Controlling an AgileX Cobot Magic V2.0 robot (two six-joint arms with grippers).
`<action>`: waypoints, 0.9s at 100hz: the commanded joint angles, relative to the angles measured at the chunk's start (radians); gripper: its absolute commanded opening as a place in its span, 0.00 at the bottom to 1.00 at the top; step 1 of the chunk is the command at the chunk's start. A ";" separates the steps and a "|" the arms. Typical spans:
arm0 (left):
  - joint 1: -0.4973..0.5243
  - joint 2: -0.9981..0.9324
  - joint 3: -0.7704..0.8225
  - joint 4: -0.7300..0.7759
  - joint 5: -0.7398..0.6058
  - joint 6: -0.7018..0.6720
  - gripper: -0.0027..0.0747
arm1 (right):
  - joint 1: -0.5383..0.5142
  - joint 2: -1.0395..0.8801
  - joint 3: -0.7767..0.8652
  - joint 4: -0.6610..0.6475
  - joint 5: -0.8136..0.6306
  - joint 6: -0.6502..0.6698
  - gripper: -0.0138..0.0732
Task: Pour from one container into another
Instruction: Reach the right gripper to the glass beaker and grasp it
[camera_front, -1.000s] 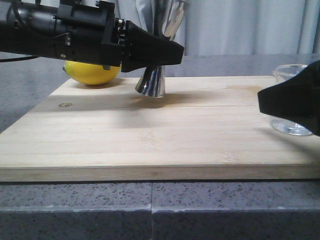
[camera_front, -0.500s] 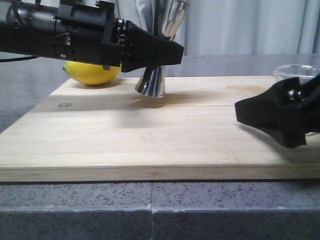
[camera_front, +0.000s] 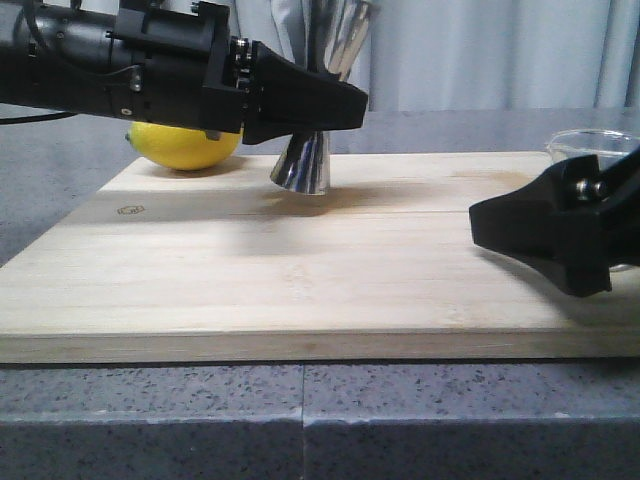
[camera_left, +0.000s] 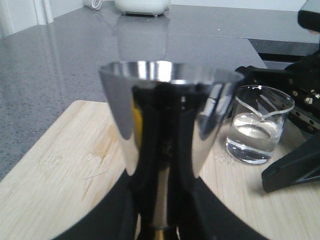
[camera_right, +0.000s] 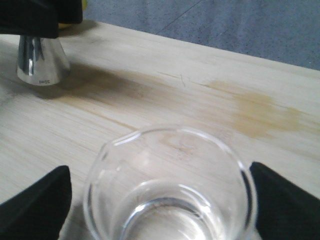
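The left claw (camera_front: 335, 105) pinches the jigger (camera_front: 303, 165) at its waist, steadying it on the board (camera_front: 300, 270). The right claw (camera_right: 160, 200) is spread, the beaker (camera_right: 172, 187) between its fingers. It should close gently around the glass, keeping it level. Only the wrist views show the water; the front view hides most of the beaker.

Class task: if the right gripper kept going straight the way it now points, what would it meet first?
Most likely the glass beaker: it sits between the open fingers of the right gripper, directly ahead. Depth of remaining travel is unclear.
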 joint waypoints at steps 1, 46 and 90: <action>-0.010 -0.045 -0.028 -0.083 0.108 -0.004 0.01 | 0.000 -0.010 -0.021 -0.011 -0.058 0.003 0.89; -0.010 -0.045 -0.028 -0.083 0.108 -0.004 0.01 | 0.000 -0.010 -0.021 -0.011 -0.051 0.003 0.89; -0.010 -0.045 -0.028 -0.083 0.108 -0.004 0.01 | 0.000 -0.010 0.079 -0.013 -0.266 0.029 0.89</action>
